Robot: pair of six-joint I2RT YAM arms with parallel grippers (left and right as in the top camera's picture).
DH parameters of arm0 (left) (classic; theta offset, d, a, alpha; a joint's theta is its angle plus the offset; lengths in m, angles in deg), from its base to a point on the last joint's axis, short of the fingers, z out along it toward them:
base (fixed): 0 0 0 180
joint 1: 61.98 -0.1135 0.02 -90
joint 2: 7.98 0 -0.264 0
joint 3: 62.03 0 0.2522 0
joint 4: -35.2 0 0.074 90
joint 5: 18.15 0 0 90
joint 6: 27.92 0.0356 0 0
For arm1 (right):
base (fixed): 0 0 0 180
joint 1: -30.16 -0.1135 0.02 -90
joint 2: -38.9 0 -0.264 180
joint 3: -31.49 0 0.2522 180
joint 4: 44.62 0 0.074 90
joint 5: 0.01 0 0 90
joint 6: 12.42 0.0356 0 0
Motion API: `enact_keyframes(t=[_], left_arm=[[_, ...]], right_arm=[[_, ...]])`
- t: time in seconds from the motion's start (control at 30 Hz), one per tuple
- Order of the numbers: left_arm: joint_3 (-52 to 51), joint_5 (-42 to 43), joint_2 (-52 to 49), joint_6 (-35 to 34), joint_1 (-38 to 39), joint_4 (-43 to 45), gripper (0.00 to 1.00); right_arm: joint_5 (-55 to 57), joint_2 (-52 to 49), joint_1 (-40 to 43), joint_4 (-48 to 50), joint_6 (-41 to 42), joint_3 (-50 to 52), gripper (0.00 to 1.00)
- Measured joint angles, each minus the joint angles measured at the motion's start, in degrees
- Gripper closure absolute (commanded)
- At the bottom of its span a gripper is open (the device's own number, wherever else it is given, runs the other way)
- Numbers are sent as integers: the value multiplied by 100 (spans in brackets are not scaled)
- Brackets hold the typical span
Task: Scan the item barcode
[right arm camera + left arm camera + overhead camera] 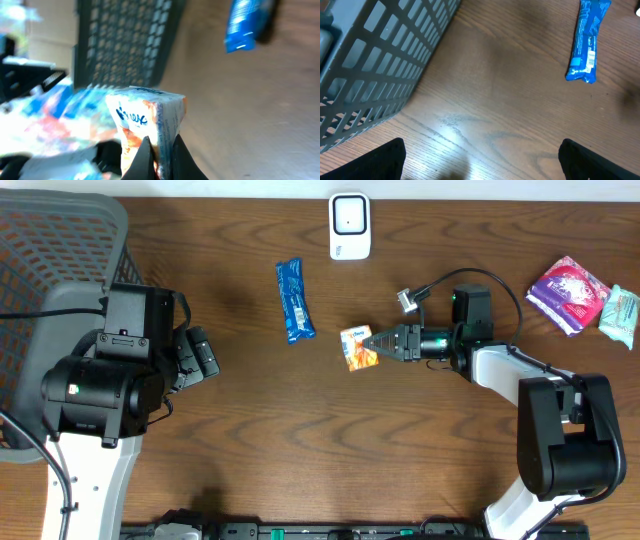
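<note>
1. The right gripper [378, 340] was clenched on the small orange-and-white soft plastic packet [356, 348]. In the right wrist view its 2 fingers [143, 156] pinched the packet's lower edge with almost no gap between them.
2. The packet was held near the middle of the brown wooden table [300, 440], just right of the blue foil snack wrapper [294, 300] and well apart from the white box-shaped scanner [350, 226]. It was clear of the table surface.
3. I judged the packet light and soft, with a thin, glossy film that would fold or slip under a narrow pinch. It looked unlikely to break, but likely to droop or swing from 1 edge.
4. I judged the best hold to be across a sealed edge, leaving both broad faces uncovered. No barcode was visible to me in any view, so I could not say which face carried it.
5. The left gripper [200, 360] stood fully spread and empty, beside the grey plastic mesh basket [60, 240].
</note>
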Motion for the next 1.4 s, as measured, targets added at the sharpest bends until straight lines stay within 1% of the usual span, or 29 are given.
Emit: enact_keyframes(t=[0.23,0.43,0.7,0.87,1.0,1.1,1.17,1.23,1.37,1.4], left_arm=[[0,0,0,0,0,0,2],[0,0,0,0,0,0,2],[0,0,0,0,0,0,2],[0,0,0,0,0,0,2],[0,2,0,0,0,0,2],[0,0,0,0,0,0,2],[0,2,0,0,0,0,2],[0,0,0,0,0,0,2],[0,0,0,0,0,0,2],[0,0,0,0,0,0,2]], right_arm=[[-664,0,0,11,-256,0,99],[-883,0,0,13,-409,0,99],[-920,0,0,4,-450,0,99],[-557,0,-98,-48,-219,0,99],[216,2,-387,2,125,0,99],[1054,42,-640,-85,310,-24,98],[1818,138,-780,-424,376,-164,98],[2820,278,-892,-911,380,-442,98],[5084,507,-1054,-2166,109,-1388,99],[5486,527,-1082,-2361,22,-1591,98]])
